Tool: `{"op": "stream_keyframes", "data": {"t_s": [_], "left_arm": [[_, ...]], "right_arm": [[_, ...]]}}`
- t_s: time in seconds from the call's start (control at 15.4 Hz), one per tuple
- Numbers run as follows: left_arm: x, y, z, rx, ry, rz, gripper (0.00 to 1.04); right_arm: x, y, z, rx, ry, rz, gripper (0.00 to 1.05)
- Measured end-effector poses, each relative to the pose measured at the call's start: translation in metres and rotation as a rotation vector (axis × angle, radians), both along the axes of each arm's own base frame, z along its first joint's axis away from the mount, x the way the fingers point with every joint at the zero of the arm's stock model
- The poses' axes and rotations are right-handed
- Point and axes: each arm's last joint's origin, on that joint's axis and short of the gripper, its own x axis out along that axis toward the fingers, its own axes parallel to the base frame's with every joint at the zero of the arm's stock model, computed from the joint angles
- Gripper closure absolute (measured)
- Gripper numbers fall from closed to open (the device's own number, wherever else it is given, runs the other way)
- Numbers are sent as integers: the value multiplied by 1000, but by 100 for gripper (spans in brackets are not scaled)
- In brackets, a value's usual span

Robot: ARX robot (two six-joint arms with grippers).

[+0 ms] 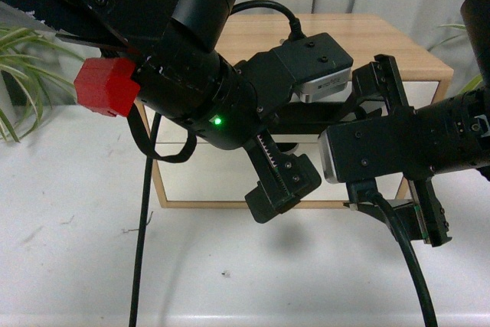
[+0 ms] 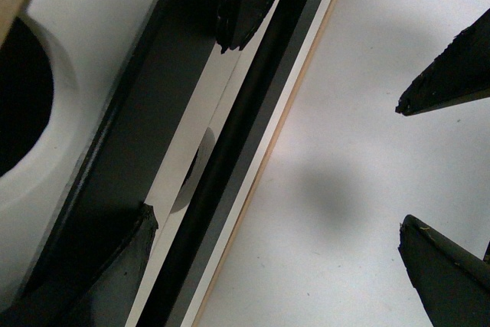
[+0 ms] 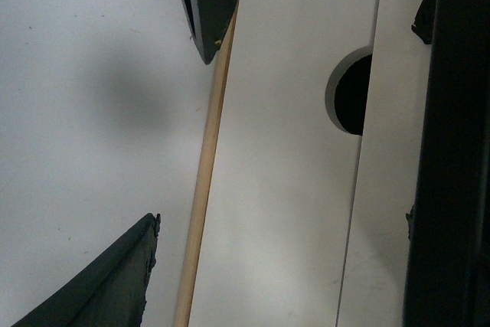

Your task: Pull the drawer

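The drawer sits shut at frame centre behind both arms, our left pincer gaping by its black handle, the right pincer likewise spread, so pulling before we close could slip us off the bar.

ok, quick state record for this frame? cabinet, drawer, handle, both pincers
cabinet: light wood, on a white table
drawer: white front, looks shut
handle: black bar, not gripped
left pincer: open, close to the handle
right pincer: open, empty, at the handle
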Motion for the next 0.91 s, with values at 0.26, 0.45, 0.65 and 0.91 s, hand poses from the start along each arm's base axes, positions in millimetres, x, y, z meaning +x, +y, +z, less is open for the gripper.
{"op": "stream_keyframes", "data": {"t_s": [0.26, 0.45, 0.65, 0.91], "left_arm": [[0, 0, -2, 1, 0, -1, 7], [-2, -2, -3, -3, -2, -9, 7], [-20, -3, -7, -15, 6, -44, 7], [-71, 11, -11, -72, 30, -85, 7]], "right_arm": [[-1, 2, -1, 2, 2, 4, 6], [-2, 2, -2, 5, 6, -2, 6], [-23, -3, -5, -4, 37, -8, 6], [-82, -7, -6, -9, 91, 3, 6]]}}
